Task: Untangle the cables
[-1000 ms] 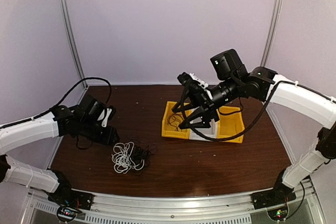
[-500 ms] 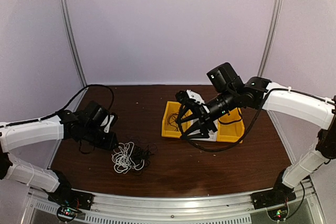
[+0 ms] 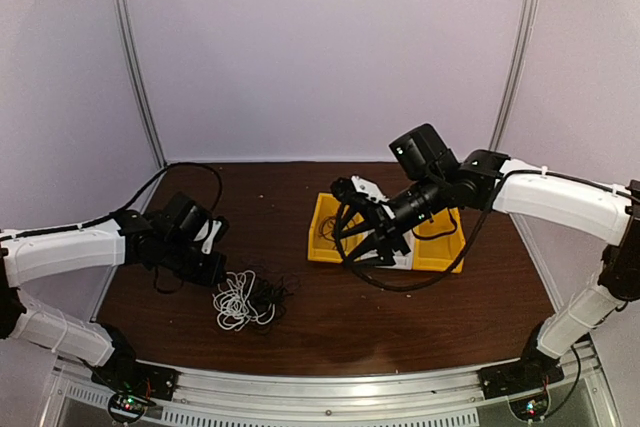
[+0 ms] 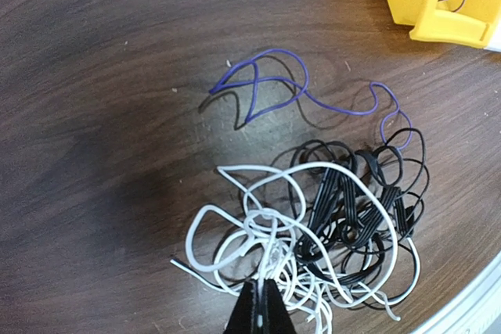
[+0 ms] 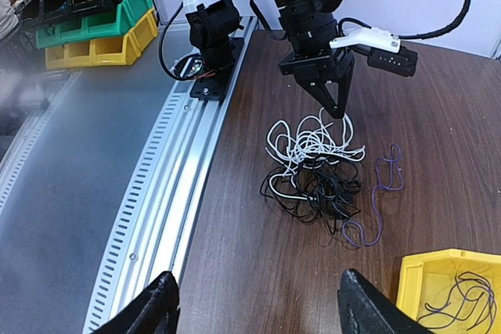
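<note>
- left gripper [image 4: 258, 307]: fingers pressed together, pinching a strand of the white cable [image 4: 235, 232].
- white cable and black cable [image 4: 352, 209]: heaped and interlaced on the bench [image 3: 400, 317], toward its front left corner.
- purple cable [image 4: 274, 84]: lies loose beside the heap, one end crossing the black loops.
- right gripper [image 5: 258, 310]: fingers spread, holding nothing, raised by the yellow bin [image 5: 411, 287], right of the bench's centre.
</note>
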Controlling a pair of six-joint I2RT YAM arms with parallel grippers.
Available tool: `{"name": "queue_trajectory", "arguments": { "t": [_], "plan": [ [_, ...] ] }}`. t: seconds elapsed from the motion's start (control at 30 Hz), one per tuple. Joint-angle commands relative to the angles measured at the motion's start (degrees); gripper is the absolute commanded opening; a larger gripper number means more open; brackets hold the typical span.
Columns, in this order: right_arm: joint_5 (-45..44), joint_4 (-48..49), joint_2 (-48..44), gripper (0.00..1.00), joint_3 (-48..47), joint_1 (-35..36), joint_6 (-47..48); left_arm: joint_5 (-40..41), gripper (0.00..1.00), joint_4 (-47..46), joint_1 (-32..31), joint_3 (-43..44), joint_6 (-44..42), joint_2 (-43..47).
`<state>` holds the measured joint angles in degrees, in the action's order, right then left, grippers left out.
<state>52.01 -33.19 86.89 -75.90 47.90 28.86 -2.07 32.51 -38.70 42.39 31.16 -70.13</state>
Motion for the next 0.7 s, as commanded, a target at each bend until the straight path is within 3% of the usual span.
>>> {"name": "queue_trajectory", "arguments": {
  "t": [0.0, 0.13, 0.47, 0.67],
  "plan": [
    [-2.4, 3.7, -0.2, 0.7, 3.4, 0.1, 0.2, -1.9, 0.0, -1.8, -0.1, 2.2, -1.0, 0.6],
    [-5.2, 9.0, 1.7, 0.68, 5.0, 0.1, -1.4, -2.6, 0.0, -0.1, -0.1, 7.9, -2.0, 3.6],
    [-8.6, 18.6, 9.5, 0.64, -6.8, 0.1, -9.8, -4.4, 0.0, 6.5, -0.2, 24.8, -5.7, 7.5],
    [-5.6, 23.9, 14.7, 0.64, -11.8, 0.8, -16.9, -4.0, 0.0, 6.6, -0.2, 34.2, -8.4, 9.3]
  ]
}}
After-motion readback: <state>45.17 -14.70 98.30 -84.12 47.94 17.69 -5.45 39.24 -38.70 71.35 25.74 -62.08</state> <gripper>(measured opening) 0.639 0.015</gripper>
